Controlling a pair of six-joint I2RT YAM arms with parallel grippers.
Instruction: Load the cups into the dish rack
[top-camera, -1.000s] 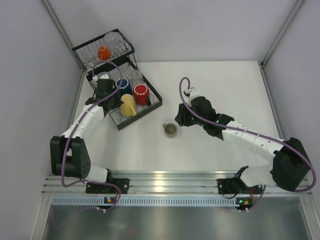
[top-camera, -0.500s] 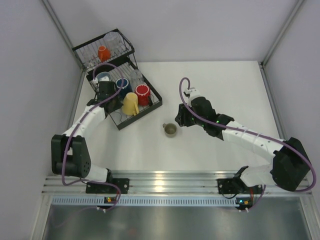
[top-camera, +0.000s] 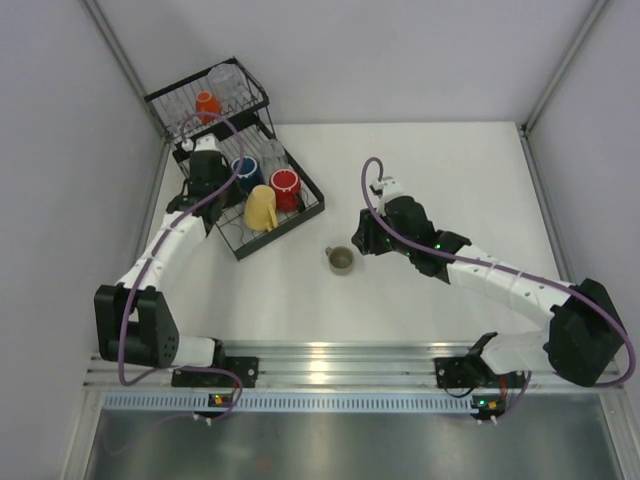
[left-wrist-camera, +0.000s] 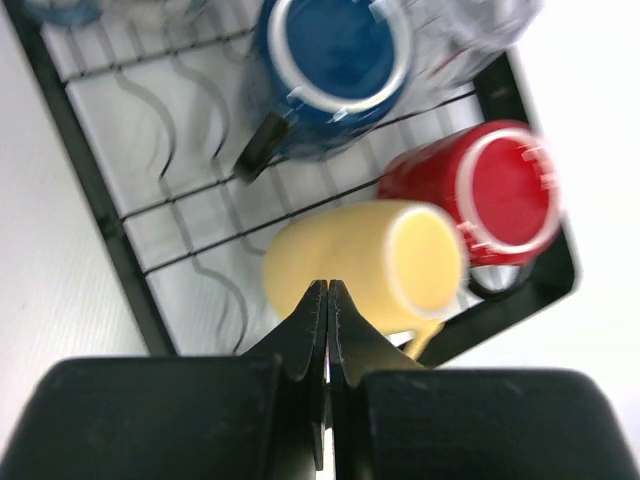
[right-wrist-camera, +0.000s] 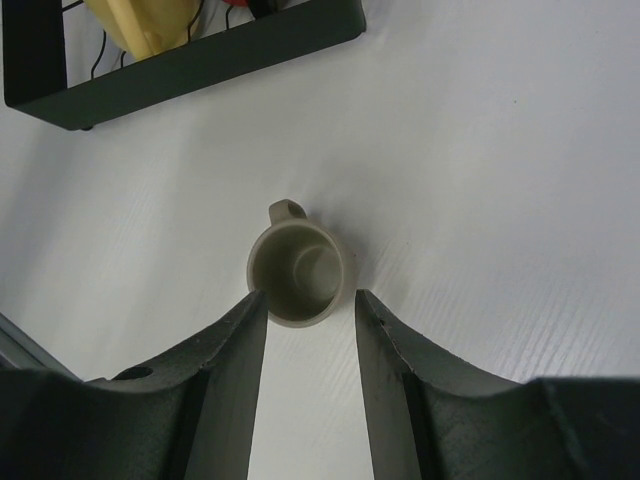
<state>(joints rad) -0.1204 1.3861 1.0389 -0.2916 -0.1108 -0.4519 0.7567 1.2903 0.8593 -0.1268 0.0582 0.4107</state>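
Note:
An olive-grey mug (top-camera: 341, 259) stands upright on the white table. In the right wrist view the mug (right-wrist-camera: 299, 274) sits just beyond my open right gripper (right-wrist-camera: 308, 297), untouched. In the top view the right gripper (top-camera: 364, 240) is just right of it. The black wire dish rack (top-camera: 300, 215) holds a yellow mug (top-camera: 259, 209) upside down, a red mug (top-camera: 283, 186), a blue mug (top-camera: 246, 170) and a clear tumbler (top-camera: 272, 152). Its taller basket holds an orange-red mug (top-camera: 206, 104) and a clear tumbler (top-camera: 225, 80). My left gripper (left-wrist-camera: 327, 285) is shut and empty above the yellow mug (left-wrist-camera: 370, 265).
The rack's rim (left-wrist-camera: 110, 230) runs along the left of the left wrist view, with the red mug (left-wrist-camera: 490, 195) and blue mug (left-wrist-camera: 335, 60) inside. The rack's near wall (right-wrist-camera: 200, 60) lies ahead of the right gripper. Grey walls close the table's left, back and right.
My left gripper has risen a little, still above the yellow mug in the tray. The right arm has barely moved.

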